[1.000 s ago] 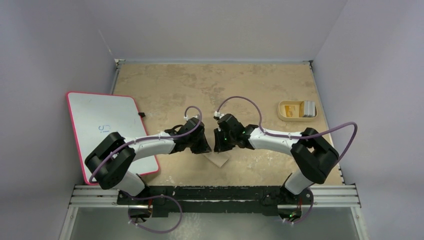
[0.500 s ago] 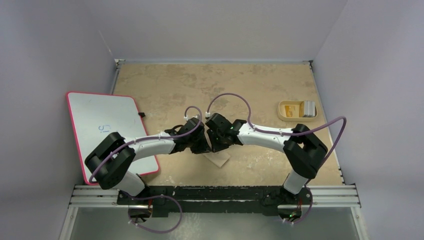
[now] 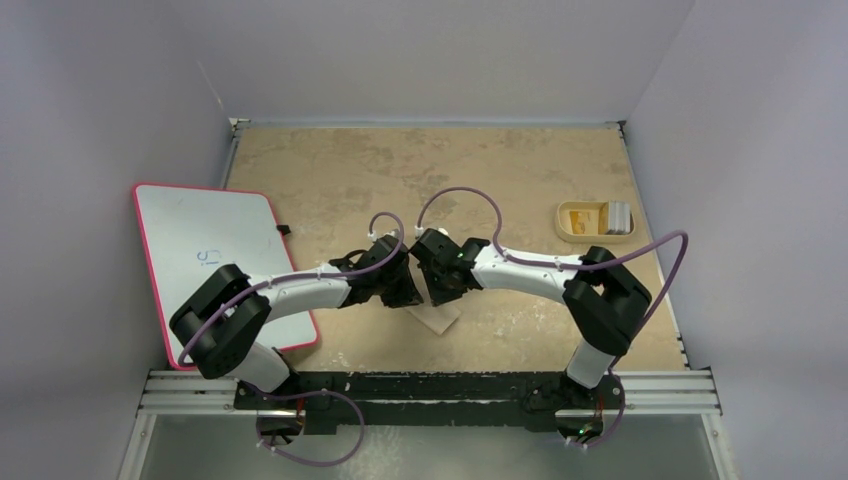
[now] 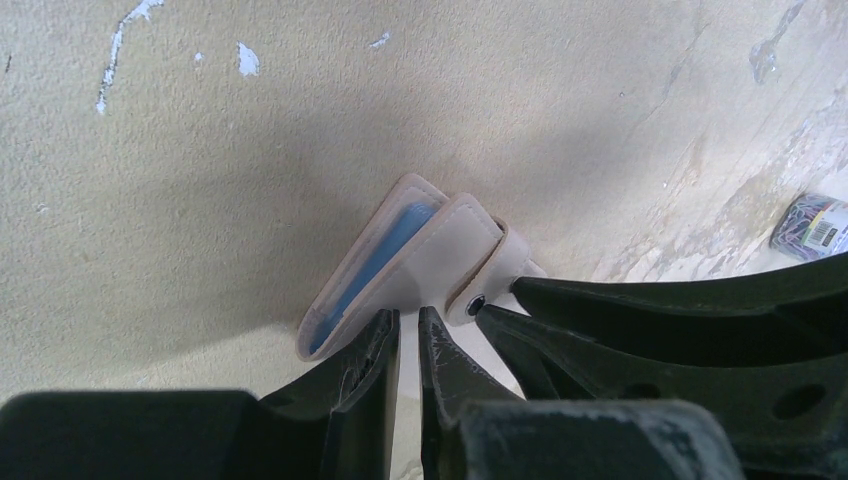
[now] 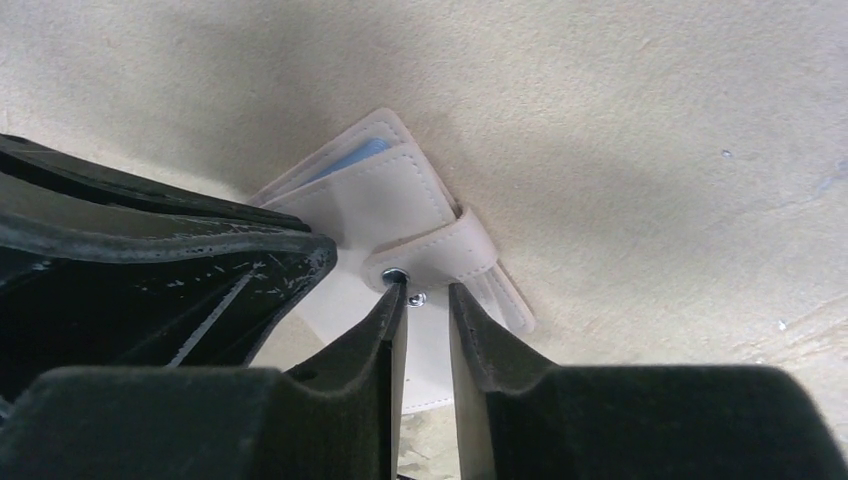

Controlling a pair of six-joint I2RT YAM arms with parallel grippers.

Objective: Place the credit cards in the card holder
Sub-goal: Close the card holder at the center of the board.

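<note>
Over the last second the right gripper (image 3: 438, 288) turns a little beside the left gripper (image 3: 405, 290), and both still crowd over the card holder (image 3: 434, 319) at the near middle of the table. The card holder lies folded, its light-blue lining showing at the open edge and its snap strap (image 5: 430, 258) wrapped over the top. The left gripper's fingers (image 4: 378, 345) are pinched to a narrow slit with pale wallet material in the gap, so they seem to be pinning it down. The right fingers (image 5: 392, 320) are slightly wider apart, with their tips at the snap end of the strap (whether they actually grip it I cannot tell). I read this as opening the holder, its snap already undone. The credit cards (image 3: 619, 216) sit untouched in the tray (image 3: 566, 230), well apart at the right.
</note>
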